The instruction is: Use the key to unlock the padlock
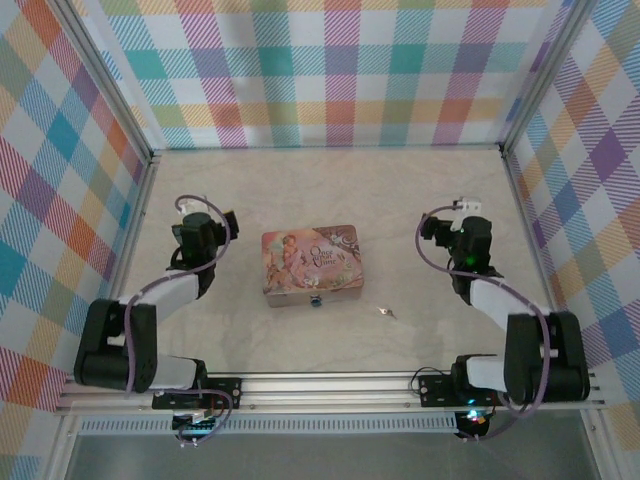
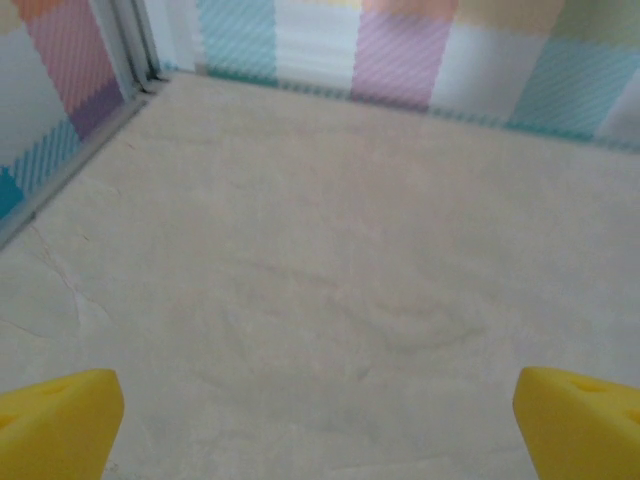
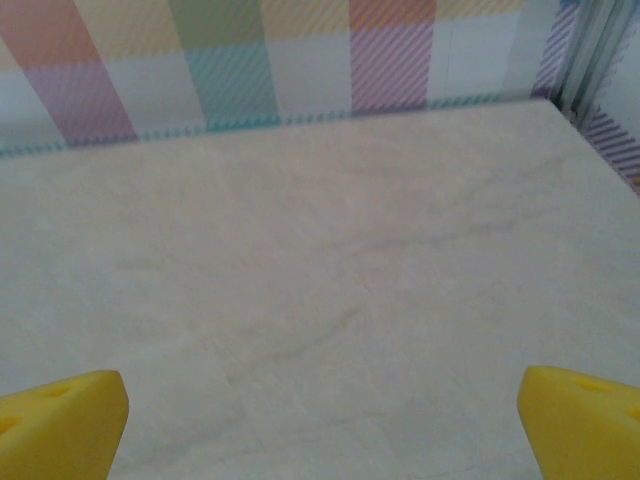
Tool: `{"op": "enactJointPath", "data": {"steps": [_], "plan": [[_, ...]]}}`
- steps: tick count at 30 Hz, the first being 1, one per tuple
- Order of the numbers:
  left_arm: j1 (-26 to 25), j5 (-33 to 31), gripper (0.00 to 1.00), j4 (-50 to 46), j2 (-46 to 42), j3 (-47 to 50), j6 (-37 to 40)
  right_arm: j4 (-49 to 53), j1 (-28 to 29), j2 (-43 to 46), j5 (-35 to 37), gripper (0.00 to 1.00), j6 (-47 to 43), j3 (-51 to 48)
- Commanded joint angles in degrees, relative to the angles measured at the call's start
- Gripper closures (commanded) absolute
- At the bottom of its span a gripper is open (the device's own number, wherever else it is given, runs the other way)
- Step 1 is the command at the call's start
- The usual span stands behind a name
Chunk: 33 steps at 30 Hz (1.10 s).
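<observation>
The left arm (image 1: 197, 240) holds its jaws apart at 9 o'clock of the pink illustrated rectangular tin box (image 1: 310, 262), whose 6 o'clock edge the tiny dark bluish-grey metal padlock (image 1: 316, 299) apparently fastens, while the thin silvery metal key (image 1: 386, 312) lies loose on the tabletop (image 1: 330, 190) at 4 o'clock, nearer the right arm (image 1: 470, 248), jaws also apart.

Pale table (image 1: 330, 340): pink tin (image 1: 310, 263) centre; key (image 1: 386, 313), seemingly, near right-front.
</observation>
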<state>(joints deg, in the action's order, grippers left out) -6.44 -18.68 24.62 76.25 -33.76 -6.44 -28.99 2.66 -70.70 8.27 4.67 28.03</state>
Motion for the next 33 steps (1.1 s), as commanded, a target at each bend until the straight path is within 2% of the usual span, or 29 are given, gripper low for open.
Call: {"op": "enactJointPath", "data": {"steps": [1, 3, 4, 5, 7, 10, 12, 15, 21, 26, 33], "plan": [[0.89, -0.86, 0.00, -13.41, -3.89, -4.17, -13.40, 8.74, 0.27, 6.62, -3.35, 0.00, 9.09, 1.75], [0.94, -1.35, 0.00, -25.22, -4.77, -8.72, -24.24, 19.86, 0.20, 11.48, -2.71, 0.00, 21.13, 5.12], [1.22, 1.79, 0.00, -28.41, -4.65, -10.35, -24.99, 25.32, 0.14, 12.85, -2.10, 0.00, 26.78, 6.37], [1.25, 7.11, 0.00, -29.91, -4.49, -11.39, -24.60, 26.56, -0.31, 13.87, -5.05, 0.00, 28.84, 6.52], [0.93, 16.75, 0.00, -31.62, -4.40, -11.81, -26.03, 25.41, -0.37, 14.61, -12.39, 0.00, 30.93, 6.28], [-0.74, 24.94, 0.07, -33.28, -6.30, -9.98, -28.09, 30.20, -0.37, 12.60, -24.25, 0.01, 31.27, 9.60], [-2.18, 29.21, 0.07, -33.57, -8.77, -7.53, -28.98, 32.76, -0.20, 9.79, -32.68, 0.13, 31.91, 11.20], [-4.20, 34.75, 0.07, -33.50, -11.44, -4.28, -30.63, 34.67, 1.92, 7.87, -37.47, 0.18, 32.52, 11.32], [-9.71, 39.55, 0.10, -29.50, -14.63, 1.68, -34.22, 36.09, 9.56, 7.14, -35.57, 0.24, 32.40, 9.03], [-15.25, 37.47, 0.17, -27.53, -14.90, 3.00, -35.32, 34.21, 16.45, 3.61, -33.27, 0.28, 33.63, 7.44], [-18.26, 36.78, 0.22, -25.04, -13.44, 3.04, -36.60, 31.28, 22.72, -2.86, -32.11, 0.36, 34.64, 7.53]]}}
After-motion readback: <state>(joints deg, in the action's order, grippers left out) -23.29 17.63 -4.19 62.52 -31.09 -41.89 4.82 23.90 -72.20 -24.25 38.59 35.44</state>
